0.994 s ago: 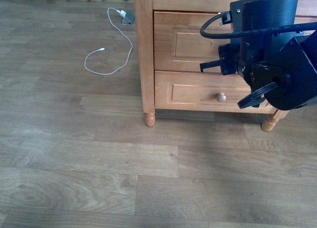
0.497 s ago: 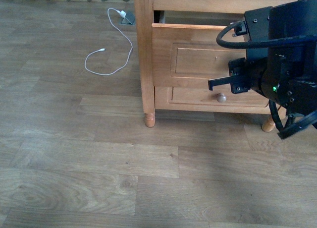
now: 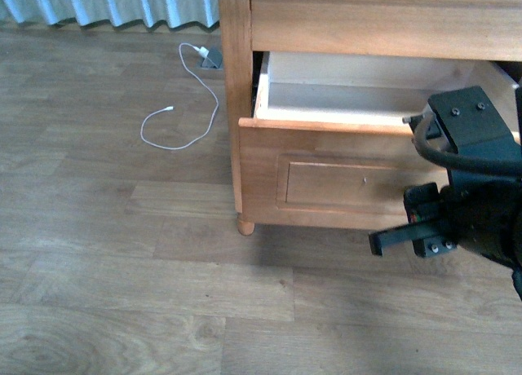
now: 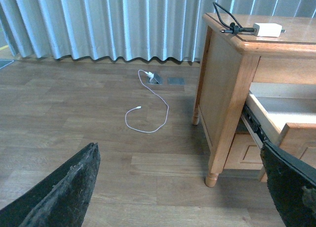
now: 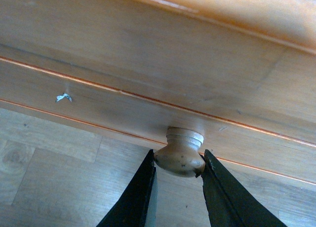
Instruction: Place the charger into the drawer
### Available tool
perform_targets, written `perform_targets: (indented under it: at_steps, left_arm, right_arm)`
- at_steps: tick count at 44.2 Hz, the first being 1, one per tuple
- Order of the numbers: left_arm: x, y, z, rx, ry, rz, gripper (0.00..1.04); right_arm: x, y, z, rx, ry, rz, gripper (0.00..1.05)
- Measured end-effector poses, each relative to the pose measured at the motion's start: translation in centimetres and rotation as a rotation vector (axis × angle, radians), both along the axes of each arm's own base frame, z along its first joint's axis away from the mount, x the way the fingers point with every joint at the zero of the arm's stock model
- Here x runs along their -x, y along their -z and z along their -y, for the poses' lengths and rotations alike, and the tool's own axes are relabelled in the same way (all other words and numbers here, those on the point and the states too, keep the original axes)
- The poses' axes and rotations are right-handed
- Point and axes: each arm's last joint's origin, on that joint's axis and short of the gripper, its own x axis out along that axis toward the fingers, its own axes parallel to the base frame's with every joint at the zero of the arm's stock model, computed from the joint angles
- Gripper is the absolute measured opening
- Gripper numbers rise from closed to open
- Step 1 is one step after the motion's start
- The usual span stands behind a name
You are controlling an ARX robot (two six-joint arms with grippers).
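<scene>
The drawer [image 3: 326, 183] stands pulled well out of the wooden cabinet [image 3: 238, 81], and its pale interior [image 3: 359, 86] holds nothing I can see. My right gripper [image 5: 179, 159] is shut on the drawer's round pale knob [image 5: 180, 155], one finger on each side. In the front view the right arm [image 3: 477, 212] covers the knob. The charger [image 4: 267, 29], a white block with a looped black cable [image 4: 224, 18], lies on the cabinet top. My left gripper [image 4: 177, 187] is open above the floor, left of the cabinet, with nothing between its fingers.
A long thin white cable [image 3: 183, 106] curls on the wood floor and runs to a floor socket [image 4: 155, 79]. Light blue curtains [image 4: 98, 24] hang behind. The cabinet's turned leg [image 4: 211, 179] and the shorter lower drawer [image 4: 247, 148] sit under the open drawer.
The drawer has gone from shut to far out, drawn toward me by the right gripper on its knob. The right arm has dropped lower and nearer in the front view.
</scene>
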Motion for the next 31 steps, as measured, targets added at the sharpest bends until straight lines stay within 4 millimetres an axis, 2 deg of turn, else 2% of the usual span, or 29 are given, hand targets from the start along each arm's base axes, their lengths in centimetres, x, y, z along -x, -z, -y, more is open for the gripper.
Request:
perform_targets:
  at_steps: [11, 19, 23, 31]
  left_arm:
    - [0.0, 0.0, 0.0, 0.000, 0.000, 0.000, 0.99]
    - [0.0, 0.0, 0.0, 0.000, 0.000, 0.000, 0.99]
    - [0.0, 0.0, 0.0, 0.000, 0.000, 0.000, 0.99]
    - [0.0, 0.0, 0.0, 0.000, 0.000, 0.000, 0.99]
  right_arm:
    - [3.4, -0.5, 0.9, -0.005, -0.056, -0.055, 0.21]
    - [4.4, -0.7, 1.2, -0.015, -0.073, -0.068, 0.21]
    - [4.8, -1.1, 1.3, -0.033, -0.078, -0.071, 0.34]
    - [5.8, -3.4, 1.5, -0.081, -0.107, -0.025, 0.61]
